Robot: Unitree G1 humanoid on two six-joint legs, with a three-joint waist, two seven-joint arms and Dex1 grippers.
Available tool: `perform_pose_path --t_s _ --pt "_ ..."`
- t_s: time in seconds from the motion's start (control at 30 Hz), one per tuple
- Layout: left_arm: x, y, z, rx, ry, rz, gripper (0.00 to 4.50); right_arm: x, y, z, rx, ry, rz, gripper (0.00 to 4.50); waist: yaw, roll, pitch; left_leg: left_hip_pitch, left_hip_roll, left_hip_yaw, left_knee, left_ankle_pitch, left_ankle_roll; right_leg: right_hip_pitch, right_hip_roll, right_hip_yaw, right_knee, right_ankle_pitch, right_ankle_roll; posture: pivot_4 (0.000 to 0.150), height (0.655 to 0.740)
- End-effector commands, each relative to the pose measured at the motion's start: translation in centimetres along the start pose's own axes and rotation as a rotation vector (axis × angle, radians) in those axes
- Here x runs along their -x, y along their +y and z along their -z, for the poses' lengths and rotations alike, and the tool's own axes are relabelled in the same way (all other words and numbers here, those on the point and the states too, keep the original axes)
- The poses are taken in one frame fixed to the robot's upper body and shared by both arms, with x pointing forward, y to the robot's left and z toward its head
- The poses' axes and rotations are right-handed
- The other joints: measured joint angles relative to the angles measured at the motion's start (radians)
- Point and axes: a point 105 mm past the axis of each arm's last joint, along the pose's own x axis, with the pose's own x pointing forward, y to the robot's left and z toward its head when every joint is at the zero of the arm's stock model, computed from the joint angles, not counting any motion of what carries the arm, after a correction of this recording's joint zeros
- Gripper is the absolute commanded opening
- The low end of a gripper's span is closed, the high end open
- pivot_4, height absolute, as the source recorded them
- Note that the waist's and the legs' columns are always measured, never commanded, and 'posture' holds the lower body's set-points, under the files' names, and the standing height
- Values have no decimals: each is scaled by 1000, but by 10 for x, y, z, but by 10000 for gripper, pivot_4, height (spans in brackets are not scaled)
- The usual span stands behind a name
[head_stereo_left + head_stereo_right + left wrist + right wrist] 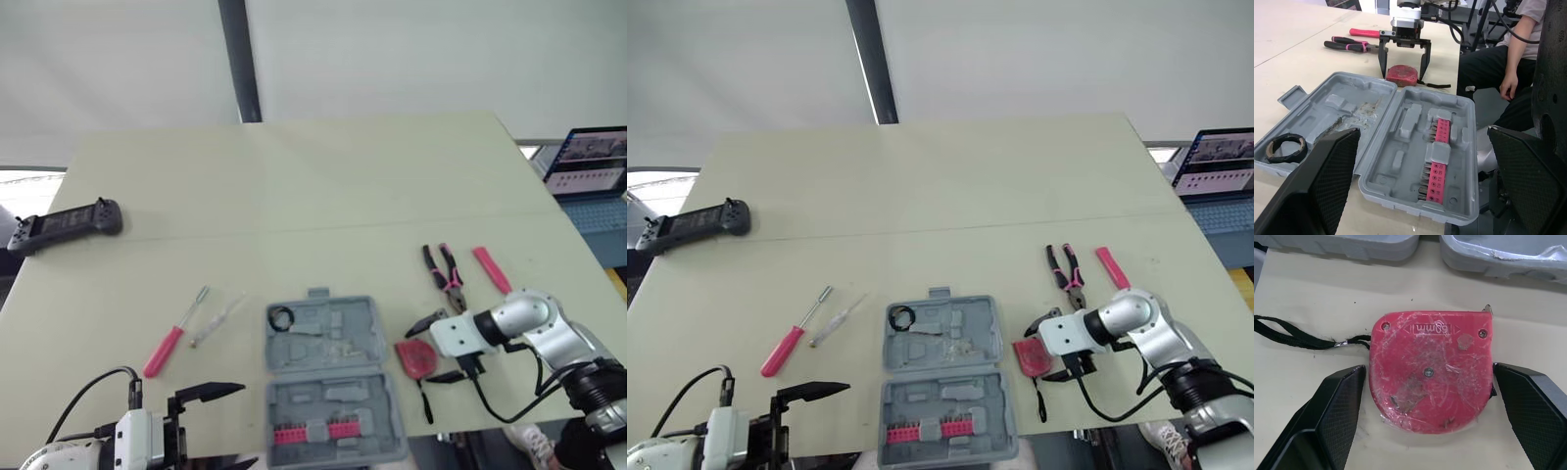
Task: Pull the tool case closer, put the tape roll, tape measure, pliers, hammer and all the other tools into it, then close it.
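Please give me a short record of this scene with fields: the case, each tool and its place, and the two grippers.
tool case: open, flat on the table, at its near edge
tape roll: inside the case, far-left corner
tape measure: on the table right of the case, apart from it
right gripper: open, one finger on each side of the tape measure
left gripper: open, holding nothing, left of the case
pliers: on the table, beyond the tape measure
screwdriver: on the table, left of the case
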Motion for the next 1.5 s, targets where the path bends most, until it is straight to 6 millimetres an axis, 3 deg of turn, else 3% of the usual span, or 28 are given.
perform_pose_path --t_s 0.03,0.5,0.6,0.63,0.97,1.27,1.5 --pt "0 -3 1 0 -5 7 45000 -1 4 -7 12 -29 -18 43850 0 0 0 0 0 0 0 0 0 0 0 0 0 0 0 1500 7400" --pt "-6 8 -2 -8 -28 7 45000 -1 2 -12 -52 -10 34 43850 1 0 0 0 0 0 0 0 0 0 0 0 0 0 0 1500 7400" --pt "-7 9 -3 -9 -29 7 45000 -5 4 -8 -58 0 46 35014 1 0 0 0 0 0 0 0 0 0 0 0 1 0 0 1500 7400" --pt "-7 9 -3 -9 -29 6 45000 -5 5 -7 -59 3 49 30149 1 0 0 0 0 0 0 0 0 0 0 0 1 0 0 1500 7400" --pt "-13 18 -13 0 -50 -40 45000 5 -5 1 -72 45 84 29535 1 -2 -1 0 0 0 1 0 0 0 0 0 1 0 0 1500 7400" --pt "-3 48 -9 15 -10 -135 45000 46 -25 -56 -168 154 102 29535 2 2 0 -1 0 0 1 0 0 -2 0 -1 2 0 0 1500 7400" --pt "-2 52 -8 42 4 -129 45000 37 -37 -101 -156 295 145 29535 0 2 0 -1 0 0 0 0 0 -3 -1 -2 2 0 0 1500 7400"
